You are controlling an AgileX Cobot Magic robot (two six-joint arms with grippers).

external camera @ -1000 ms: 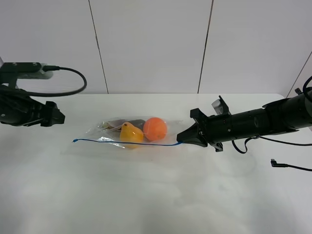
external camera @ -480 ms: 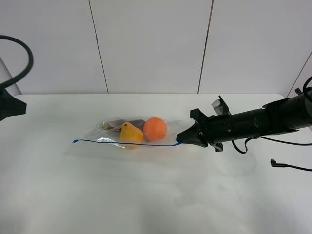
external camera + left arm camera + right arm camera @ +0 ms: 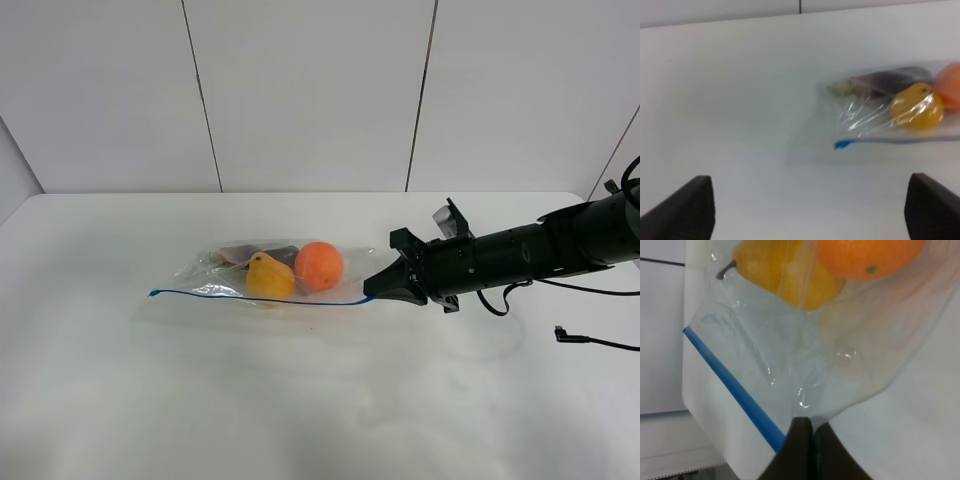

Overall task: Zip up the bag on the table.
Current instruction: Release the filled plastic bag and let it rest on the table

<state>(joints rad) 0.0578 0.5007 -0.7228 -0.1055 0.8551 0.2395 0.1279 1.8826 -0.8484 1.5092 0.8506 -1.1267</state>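
While your right gripper pinches the bag by its zipper end, your left gripper gapes wide. It looks empty, though blurred.

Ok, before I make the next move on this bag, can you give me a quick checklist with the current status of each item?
1. Right gripper shut on the bag at the end of the blue zipper strip: ok.
2. Left gripper open, clear of the bag: ok.
3. Zipper strip sealed along its whole length: cannot tell.
4. Orange and pear inside the bag: ok.
5. Bag lying on the table: ok.
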